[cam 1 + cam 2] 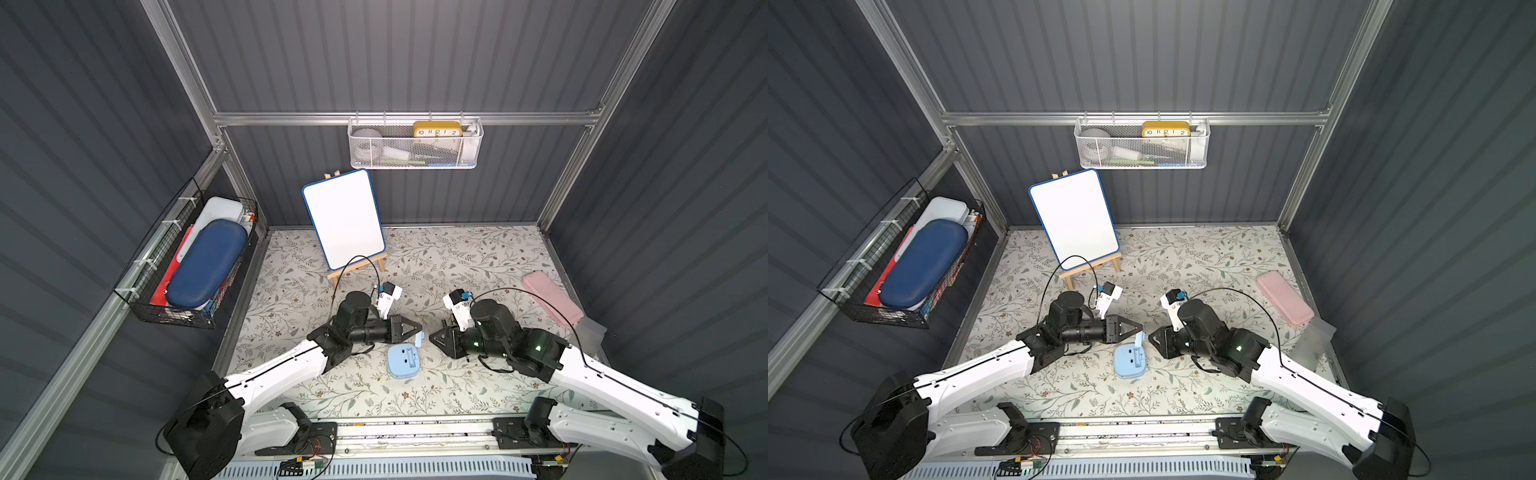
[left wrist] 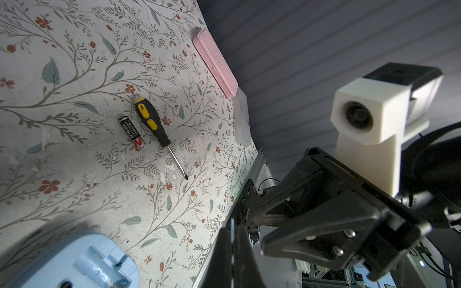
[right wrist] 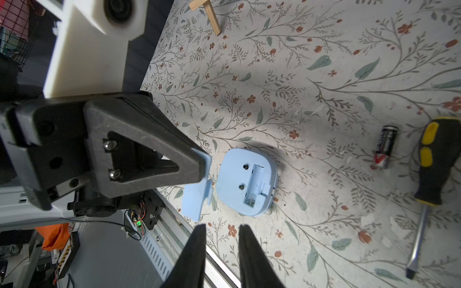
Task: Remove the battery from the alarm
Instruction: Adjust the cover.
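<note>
**Right wrist view: battery out, cover in hand**

Right wrist view shows the alarm (image 3: pixel 247 182) lying face down on the floral table cover (image 3: pixel 324 62), its battery bay open and empty. The battery (image 3: pixel 385 149) lies on the cover just beside the screwdriver (image 3: pixel 435 162), well apart from the alarm and away from both claws.

The left gripper (image 3: pixel 202 169) is clamped on the light-blue battery cover (image 3: pixel 197 197), held well above the table. The right gripper (image 3: pixel 222 232) stands partly open and holds nothing, its fingertips in the air, facing the cover.

Procedure, as judged: the removal itself appears complete. Set the cover down flat beside the alarm, clear of the bay. Release only once it rests on the surface. Keep the right gripper off the alarm.

Surroundings: a pink case (image 1: pixel 552 303) lies past the right gripper. A whiteboard easel (image 1: pixel 345 220) stands beyond the left gripper, before dark ribbed walls.
</note>
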